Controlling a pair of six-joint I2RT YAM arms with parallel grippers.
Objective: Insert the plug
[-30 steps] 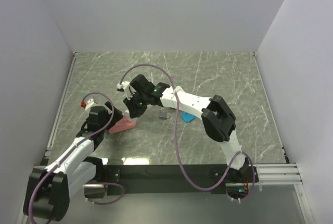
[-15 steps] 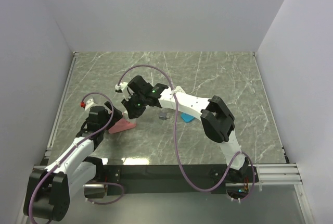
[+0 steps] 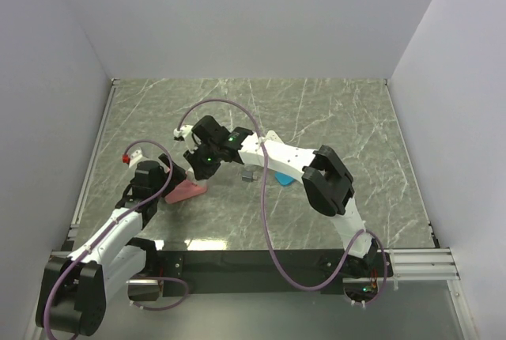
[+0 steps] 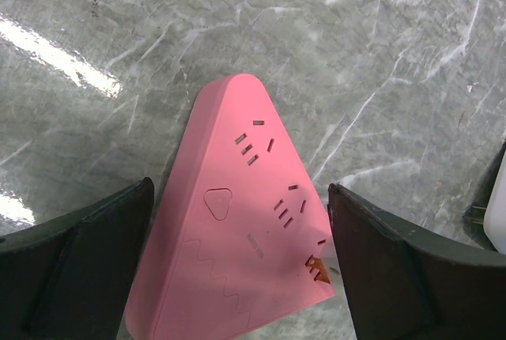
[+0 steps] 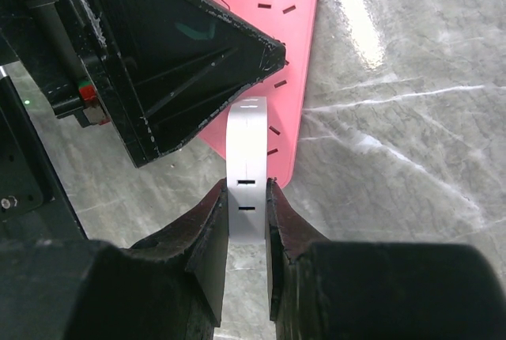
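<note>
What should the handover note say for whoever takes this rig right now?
Left gripper: open, one finger on each side of the pink power strip, which lies flat on the table.
Right gripper: shut on the white plug, held at the strip's edge, close to the left gripper.
Done: plug is in hand and at the strip.
Left: line the plug up with a socket and push it in. Every socket in view is empty.
</note>
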